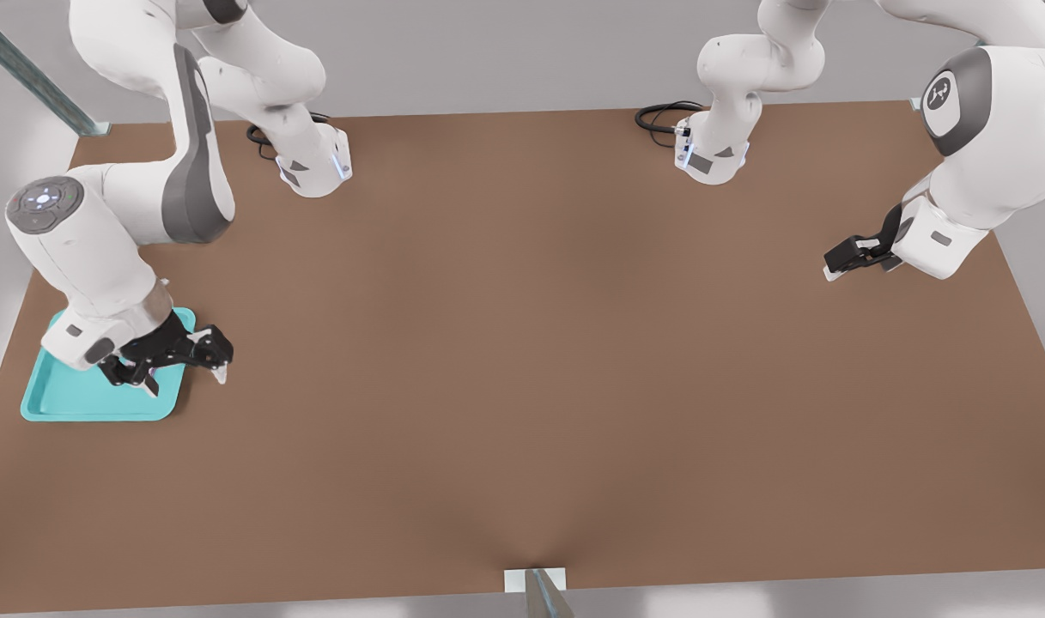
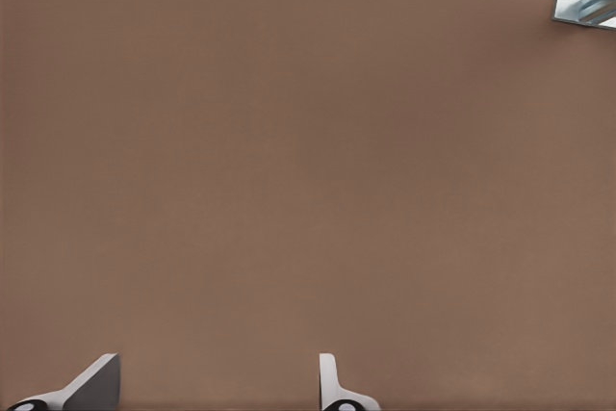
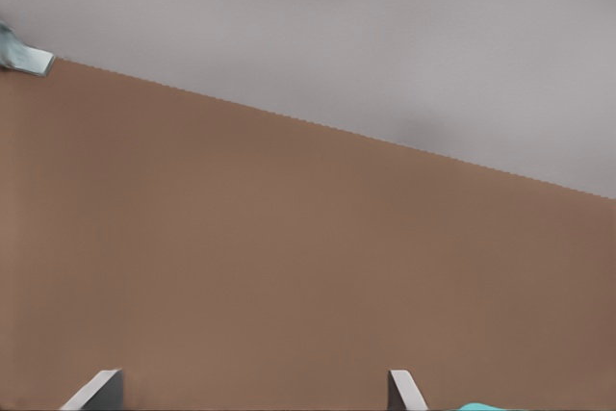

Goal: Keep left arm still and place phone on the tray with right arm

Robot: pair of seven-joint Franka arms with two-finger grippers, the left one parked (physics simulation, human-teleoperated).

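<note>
- We are seeing the right arm (image 1: 101, 257) reaching down at the front view's left, over the tray (image 1: 67, 395).
- Its gripper (image 1: 183, 373) is hanging above the tray's edge toward the front view's right, fingers pointing down and tilted.
- The fingers (image 3: 96, 390) are standing spread apart in the right wrist view, with only bare table (image 1: 531, 343) between them, so the gripper is gaping and gripping nothing.
- We are catching a sliver of turquoise tray (image 3: 481, 407) beside one fingertip in that view.
- The tray is lying flat by the table's left edge, about midway along it, in the front view.
- We are not finding the phone in any view; the arm is hiding part of the tray's floor, so we cannot tell where it is.
</note>
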